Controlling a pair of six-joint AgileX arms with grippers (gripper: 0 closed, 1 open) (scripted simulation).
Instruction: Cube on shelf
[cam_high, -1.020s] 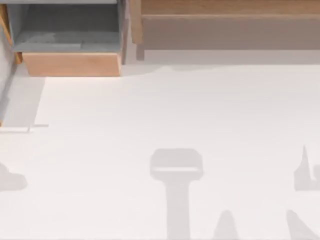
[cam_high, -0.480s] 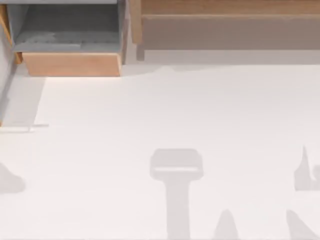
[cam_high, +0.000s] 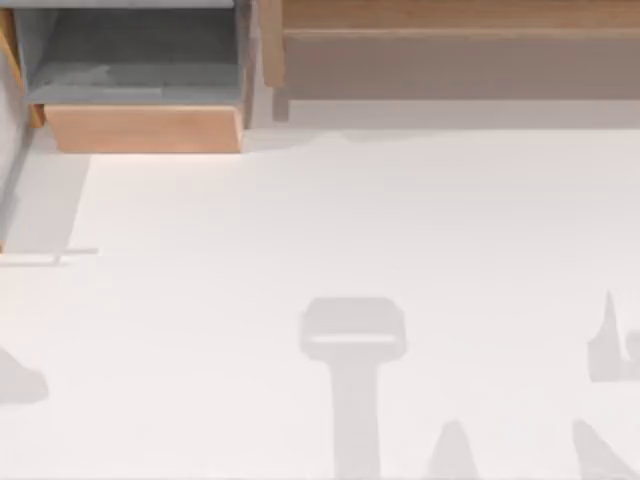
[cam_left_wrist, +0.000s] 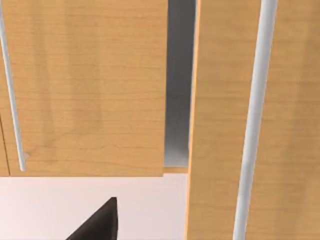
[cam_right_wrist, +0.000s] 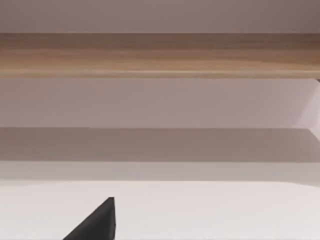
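Spanning the table's far right, the shelf (cam_high: 460, 15) is long, light-brown wood.

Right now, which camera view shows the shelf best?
The top view: the shelf runs along the table's far edge, right of the wooden box unit. The right wrist view shows its front edge; the left wrist view faces wooden panels.

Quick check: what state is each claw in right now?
Left claw: cannot be told; one dark tip shows near the wooden cabinet.
Right claw: cannot be told; facing the shelf.

lt-brown shelf (cam_high: 450, 15), white table (cam_high: 300, 230)
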